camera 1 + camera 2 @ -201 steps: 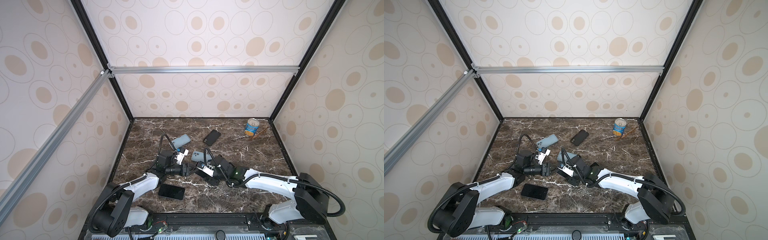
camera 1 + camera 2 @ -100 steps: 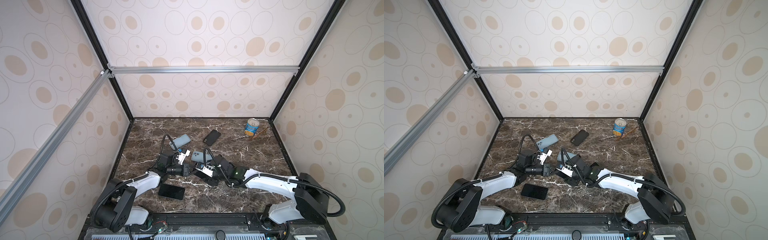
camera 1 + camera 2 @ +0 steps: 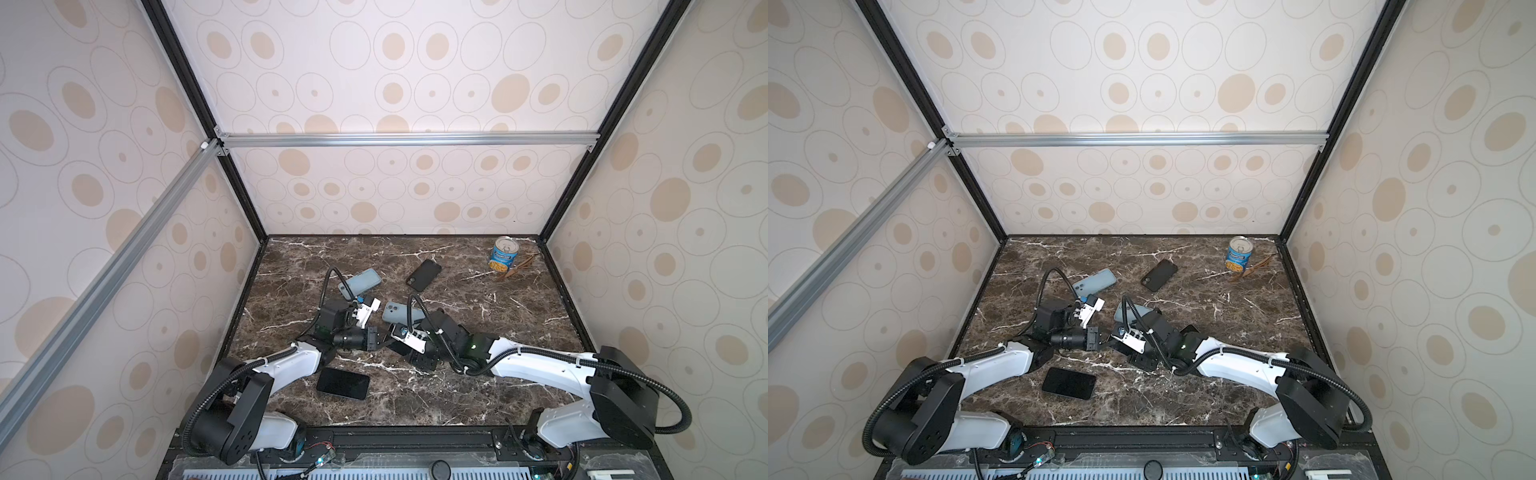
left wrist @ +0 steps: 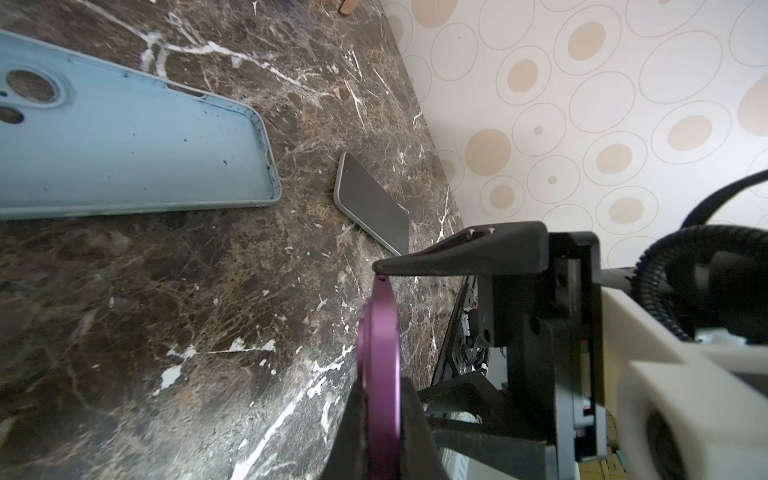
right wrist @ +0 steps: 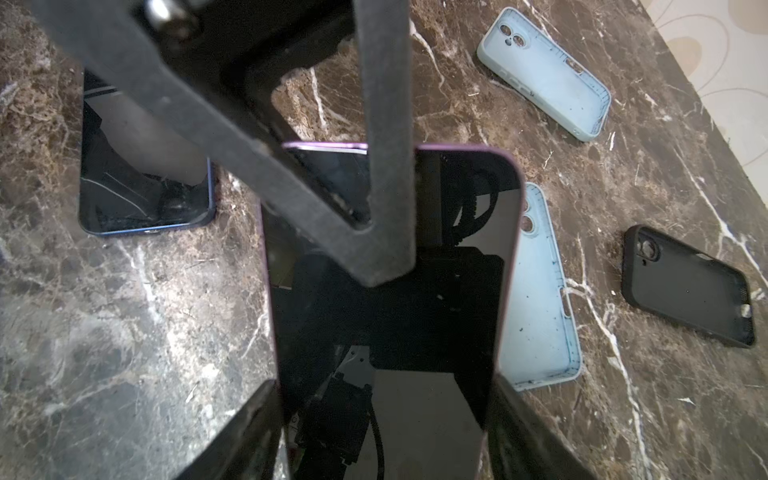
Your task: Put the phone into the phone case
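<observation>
Your purple phone (image 5: pixel 390 291) hangs above the worktop (image 5: pixel 124 332), just beside the nearest blue phone case (image 5: pixel 540 291). The right gripper (image 5: pixel 386 399) clamps it across its width, and the left gripper (image 4: pixel 380 399) pinches its thin edge (both closed on it).

1. The middle of the desk (image 3: pixel 478 399) is blocked: the left gripper (image 4: pixel 380 415) and right gripper (image 5: pixel 384 419) meet there, both clamped on one phone (image 5: pixel 457 291).
2. Just behind them lies the near blue case (image 3: pixel 397 312), close against the right gripper.
3. Farther back lie the far blue case (image 3: pixel 362 281) and a black case (image 3: pixel 423 275), with bare marble between.
4. A dark phone (image 3: pixel 343 383) lies near the front, just beside the left arm (image 3: pixel 286 361).
5. A can (image 3: pixel 503 259) and brown sticks (image 3: pixel 519 268) fill the back right corner.
6. Open room: the right side between can and right arm (image 3: pixel 536 365), and the front strip right of the dark phone.
</observation>
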Robot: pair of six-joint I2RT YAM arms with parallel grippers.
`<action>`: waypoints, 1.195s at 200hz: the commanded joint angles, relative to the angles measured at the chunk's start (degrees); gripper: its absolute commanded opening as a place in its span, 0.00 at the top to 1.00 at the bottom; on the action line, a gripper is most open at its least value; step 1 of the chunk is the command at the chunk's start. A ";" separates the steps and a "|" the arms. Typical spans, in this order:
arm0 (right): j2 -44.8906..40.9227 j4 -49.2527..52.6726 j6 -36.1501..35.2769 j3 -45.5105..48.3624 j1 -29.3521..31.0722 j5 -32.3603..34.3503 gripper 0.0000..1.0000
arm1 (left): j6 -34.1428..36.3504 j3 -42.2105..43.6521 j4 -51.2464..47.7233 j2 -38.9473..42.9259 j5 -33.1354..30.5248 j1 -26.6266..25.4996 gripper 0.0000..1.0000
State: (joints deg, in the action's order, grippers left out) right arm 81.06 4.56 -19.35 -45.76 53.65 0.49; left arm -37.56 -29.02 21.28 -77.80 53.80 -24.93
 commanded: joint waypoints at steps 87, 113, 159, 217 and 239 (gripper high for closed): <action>-2.83 3.54 3.93 -5.83 0.33 -2.88 0.12 | 3.99 -2.05 -0.25 6.65 -3.61 -0.41 1.00; -3.22 4.84 5.64 -6.95 0.37 -3.13 0.00 | 4.69 -2.45 -0.98 7.22 -3.97 -0.36 1.00; -7.34 3.21 8.26 -6.89 0.31 -3.19 0.00 | 4.77 -2.22 -0.10 9.56 -4.76 -0.23 1.00; -14.43 1.55 11.30 -6.54 -0.22 -1.96 0.00 | 3.99 -1.83 1.96 13.15 -7.06 0.59 1.00; -17.14 0.95 13.79 -6.77 -1.62 -2.07 0.00 | 4.43 -2.86 1.61 15.14 -9.24 0.76 1.00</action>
State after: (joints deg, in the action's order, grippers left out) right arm 66.83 7.14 -8.95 -51.44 53.34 -1.72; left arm -34.09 -29.61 19.18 -65.71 46.68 -24.67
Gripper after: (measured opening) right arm 0.997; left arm 0.104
